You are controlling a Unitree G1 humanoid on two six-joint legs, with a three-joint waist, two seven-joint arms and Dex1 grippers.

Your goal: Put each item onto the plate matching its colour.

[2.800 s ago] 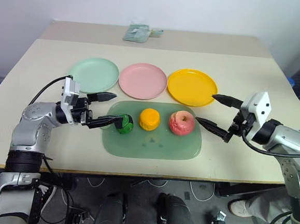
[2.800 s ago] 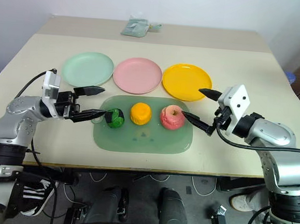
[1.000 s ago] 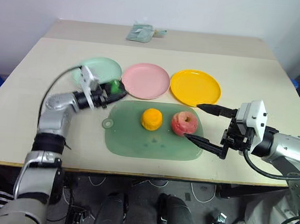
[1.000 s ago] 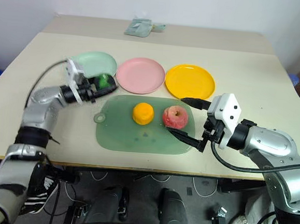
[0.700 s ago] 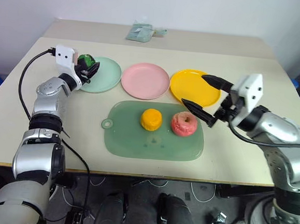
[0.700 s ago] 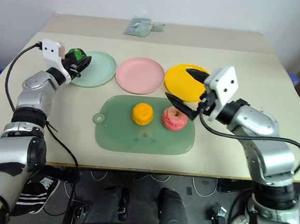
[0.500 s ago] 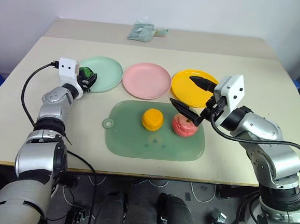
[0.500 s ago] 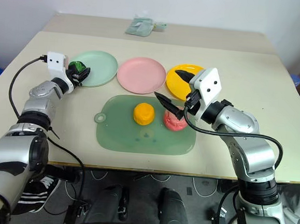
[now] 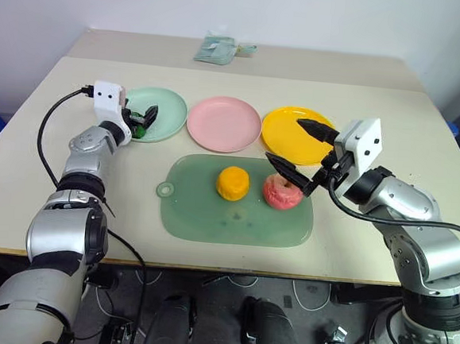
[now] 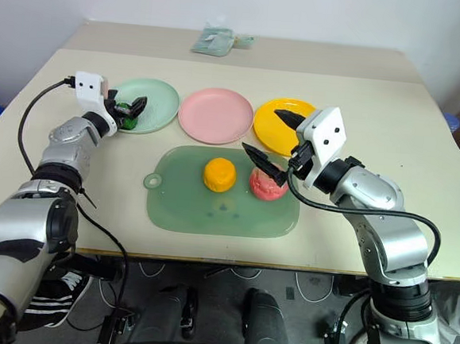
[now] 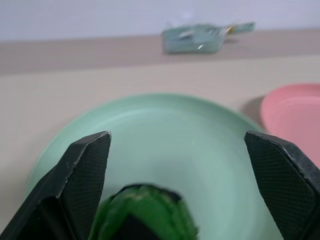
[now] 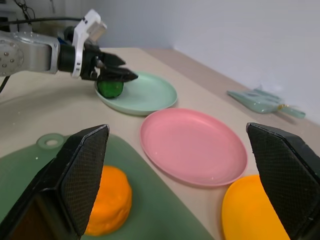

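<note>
**Green item released on the mint green plate, apple is next**

The left gripper (image 11: 177, 165) has its 2 black fingers spread wide apart, and the dark green item (image 11: 145, 212) sits between them on the near edge of the mint green plate (image 9: 167, 111). The fingers do not press on it in the left wrist view, so I judge it is set down there and let go, because its colour matches this plate. It rests at the rim side nearest the left arm, not in the middle of the plate.

The right gripper (image 9: 299, 148) is also open and holds nothing. Its lower finger points over the pinkish-red apple (image 9: 282, 192), its upper finger over the yellow plate (image 9: 284, 136). It seems placed there to be ready for a grasp on the apple, which belongs on the pink plate (image 9: 223, 124) just beside.

The green item looks lumpy and dark, with lighter green ridges, like a toy vegetable. The apple and the orange-yellow fruit (image 9: 232, 182) lie side by side, apart, on the green cutting board (image 9: 202, 218). The pink and yellow plates are empty, so about 1 of 3 items is done.
</note>
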